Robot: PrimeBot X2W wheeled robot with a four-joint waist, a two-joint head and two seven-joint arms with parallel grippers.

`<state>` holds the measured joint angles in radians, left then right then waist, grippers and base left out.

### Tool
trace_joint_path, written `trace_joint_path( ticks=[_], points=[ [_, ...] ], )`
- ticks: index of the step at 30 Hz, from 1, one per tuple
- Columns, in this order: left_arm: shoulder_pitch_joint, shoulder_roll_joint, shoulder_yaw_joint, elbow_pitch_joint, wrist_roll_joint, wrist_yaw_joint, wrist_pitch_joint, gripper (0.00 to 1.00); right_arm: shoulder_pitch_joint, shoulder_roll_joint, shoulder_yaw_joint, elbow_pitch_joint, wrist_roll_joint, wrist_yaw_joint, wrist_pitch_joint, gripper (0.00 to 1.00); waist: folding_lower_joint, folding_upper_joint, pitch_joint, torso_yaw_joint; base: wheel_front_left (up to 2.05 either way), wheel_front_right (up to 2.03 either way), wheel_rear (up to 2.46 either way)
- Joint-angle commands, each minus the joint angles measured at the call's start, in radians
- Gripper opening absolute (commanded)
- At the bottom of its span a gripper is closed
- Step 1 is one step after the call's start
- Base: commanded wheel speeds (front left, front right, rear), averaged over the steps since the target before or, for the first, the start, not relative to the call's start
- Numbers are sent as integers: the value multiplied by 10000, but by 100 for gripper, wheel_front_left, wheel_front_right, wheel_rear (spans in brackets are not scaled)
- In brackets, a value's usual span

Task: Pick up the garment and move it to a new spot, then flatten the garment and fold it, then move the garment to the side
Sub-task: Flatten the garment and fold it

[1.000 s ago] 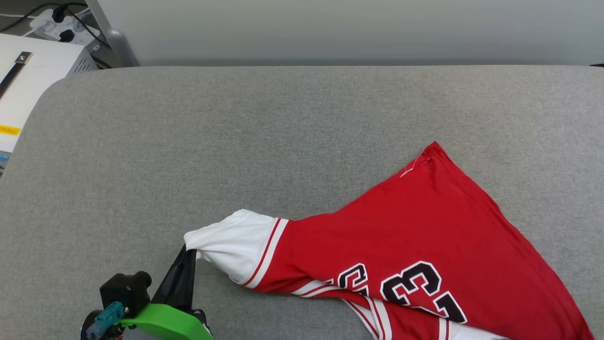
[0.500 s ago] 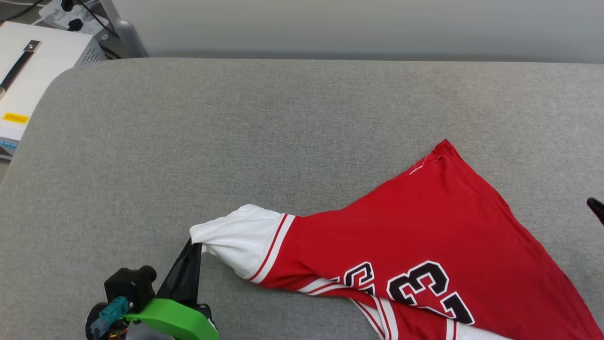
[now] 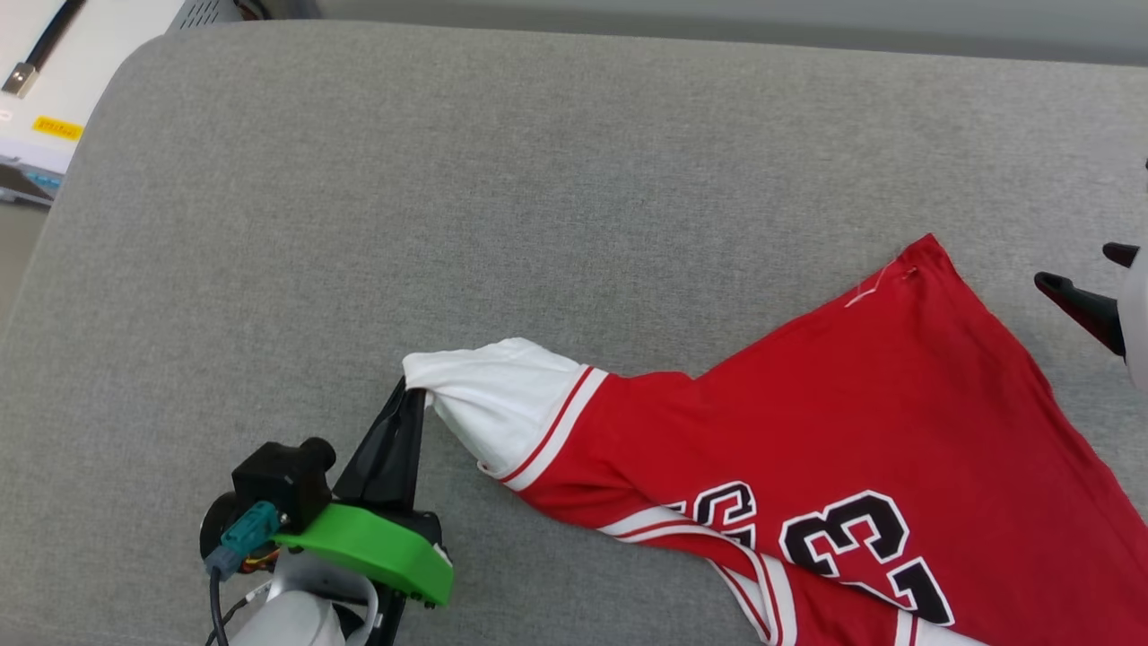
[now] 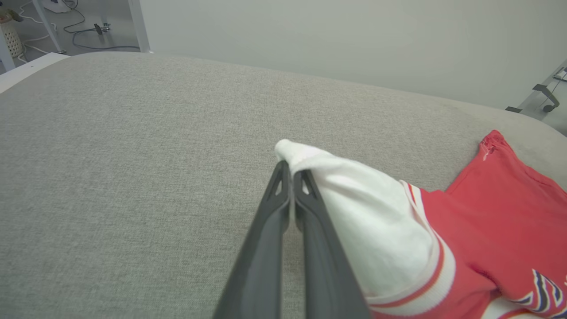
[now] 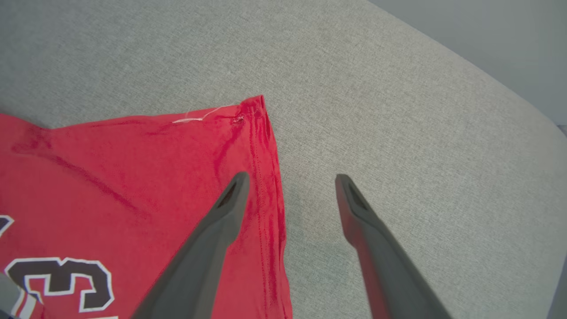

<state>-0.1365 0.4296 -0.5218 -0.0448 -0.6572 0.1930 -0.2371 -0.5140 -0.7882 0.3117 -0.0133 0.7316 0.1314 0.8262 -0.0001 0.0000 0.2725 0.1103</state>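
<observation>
Head view: left fingers (image 3: 395,444) pinch garment (image 3: 807,422); right fingers (image 3: 1081,308) spread beside it.

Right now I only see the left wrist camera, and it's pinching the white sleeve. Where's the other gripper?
Observer: The right gripper is open, beside the far red corner of the garment.
Operator: Is it holding anything?
Observer: No, it grips nothing; the cloth lies flat there.
Operator: Is there a number on the shirt?
Observer: Yes, the head view shows a black 23 outlined in white.
</observation>
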Motion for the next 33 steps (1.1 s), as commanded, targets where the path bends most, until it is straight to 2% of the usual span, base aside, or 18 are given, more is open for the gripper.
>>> trace_joint_path(
  ticks=[1,9,10,14,18,19,20,26,33],
  points=[
    [-261,-97,-20,44,100,-74,-67,0,-393,103,240,265,-88,-7,137,100,1,0,504,453,0,0,0],
    [-823,-435,-120,239,283,-319,-147,0,-1986,747,1547,2290,-162,-7,120,100,1,0,1137,873,0,0,0],
    [-950,-512,-107,292,332,-385,-170,0,-2262,981,1961,3062,-137,-7,-218,100,1,0,1342,951,0,0,0],
    [-1080,-594,-105,376,388,-476,-191,0,-2261,1029,2809,4043,-309,-7,-536,100,1,0,1524,1013,0,0,0],
    [-1140,-659,-94,494,423,-535,-205,0,-2045,1063,3497,4632,109,-7,-670,100,1,0,1540,1013,0,0,0],
    [-1131,-668,-86,532,428,-543,-208,0,-2043,1023,3668,4690,224,-7,-735,43,1,0,1513,986,0,0,0],
    [-1127,-676,-97,570,437,-562,-210,0,-2071,974,3775,4719,298,-7,-874,0,1,0,1477,966,0,0,0],
    [-1051,-723,-116,827,452,-664,-222,0,-2419,895,3927,4606,730,-7,-2678,0,1,0,828,725,0,0,0],
    [-953,-299,12,714,554,-645,-142,0,-2184,462,3821,3867,1255,-7,-4892,0,1,0,-410,362,0,0,0]
  ],
)
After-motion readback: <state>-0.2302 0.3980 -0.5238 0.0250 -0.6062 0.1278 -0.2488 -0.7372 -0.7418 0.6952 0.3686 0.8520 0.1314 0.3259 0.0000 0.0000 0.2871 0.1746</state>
